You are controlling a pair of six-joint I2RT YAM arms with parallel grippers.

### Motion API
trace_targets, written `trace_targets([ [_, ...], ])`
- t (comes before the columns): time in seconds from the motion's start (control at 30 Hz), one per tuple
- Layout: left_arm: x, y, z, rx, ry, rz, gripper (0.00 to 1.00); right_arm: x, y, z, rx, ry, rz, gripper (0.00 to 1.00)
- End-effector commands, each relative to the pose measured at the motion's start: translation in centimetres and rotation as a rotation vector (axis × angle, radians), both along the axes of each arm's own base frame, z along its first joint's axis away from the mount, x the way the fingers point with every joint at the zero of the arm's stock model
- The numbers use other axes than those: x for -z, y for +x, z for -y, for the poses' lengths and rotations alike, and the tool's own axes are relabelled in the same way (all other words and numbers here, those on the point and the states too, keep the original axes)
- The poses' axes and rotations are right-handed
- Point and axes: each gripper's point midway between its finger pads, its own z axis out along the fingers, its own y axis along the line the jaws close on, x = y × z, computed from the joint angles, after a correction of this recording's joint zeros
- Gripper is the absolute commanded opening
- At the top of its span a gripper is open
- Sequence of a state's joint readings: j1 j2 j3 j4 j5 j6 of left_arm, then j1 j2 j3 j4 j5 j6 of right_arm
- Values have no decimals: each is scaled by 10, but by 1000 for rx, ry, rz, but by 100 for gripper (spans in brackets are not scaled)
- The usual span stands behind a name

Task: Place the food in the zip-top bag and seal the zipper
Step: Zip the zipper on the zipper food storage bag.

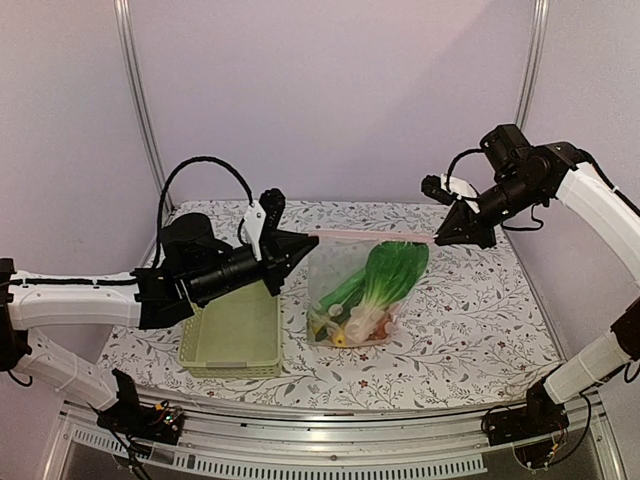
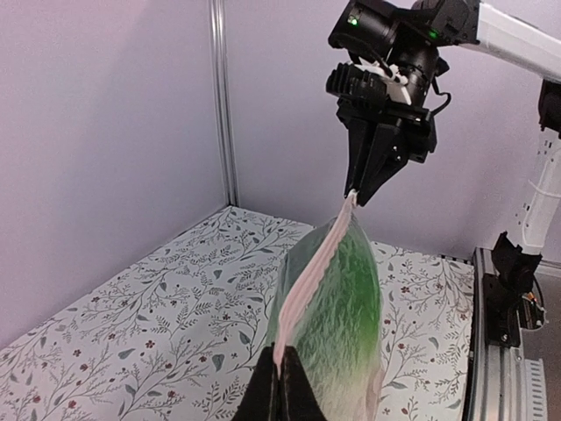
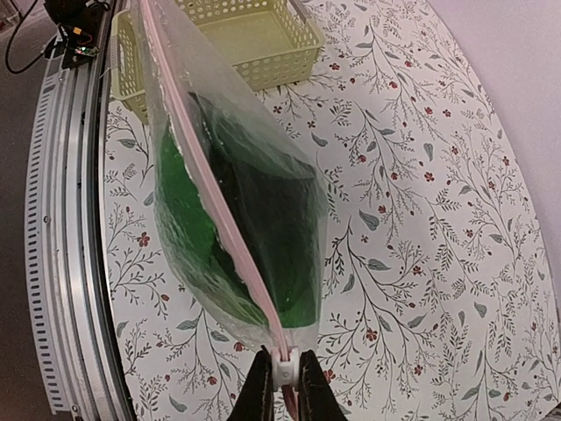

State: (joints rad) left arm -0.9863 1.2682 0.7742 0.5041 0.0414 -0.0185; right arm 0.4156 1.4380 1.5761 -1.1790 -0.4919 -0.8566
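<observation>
1. At the near left of the table (image 1: pixel 470 320) stands the pale green basket (image 1: pixel 235 335). I see nothing in it, so I judge the loading done.
2. Just right of it, my left gripper (image 1: pixel 303 245) is pinched tight on the left end of the zipper (image 1: pixel 370 234).
3. Between my two hands the zip-top bag (image 1: pixel 325 275) hangs from that strip. Its bottom is on the cloth or just above it; I cannot tell which. The food (image 1: pixel 345 325) is inside: the bok choy (image 1: pixel 388 275) fills most of it, with smaller pieces low down.
4. Farther right, my right gripper (image 1: pixel 441 238) is clamped on the other end, and the strip runs taut between us.
5. The step in hand is sealing. The strip looks like a single flat line, though I cannot tell whether it is locked along its whole length. Next, one hand should anchor its end while the other runs along the strip, squeezing it.
</observation>
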Motion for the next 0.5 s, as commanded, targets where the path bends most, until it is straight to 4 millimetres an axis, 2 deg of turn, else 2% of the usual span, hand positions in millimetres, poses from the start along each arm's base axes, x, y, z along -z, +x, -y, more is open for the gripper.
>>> trace_targets([
  [0.0,-12,13,-15,-54,-52,20,0,12,1,27,64,-92,-10,1],
  [0.17,-9,17,-13,-48,-51,15,0,14,2,31,69,-97,-8,1],
  [0.3,-5,27,-7,-42,-42,14,0,13,10,32,77,-96,7,0],
  [0.4,-4,42,-2,-31,-45,19,0,7,22,34,92,-87,36,0],
  [0.47,-8,59,1,-29,-49,34,0,1,39,36,112,-78,69,0],
])
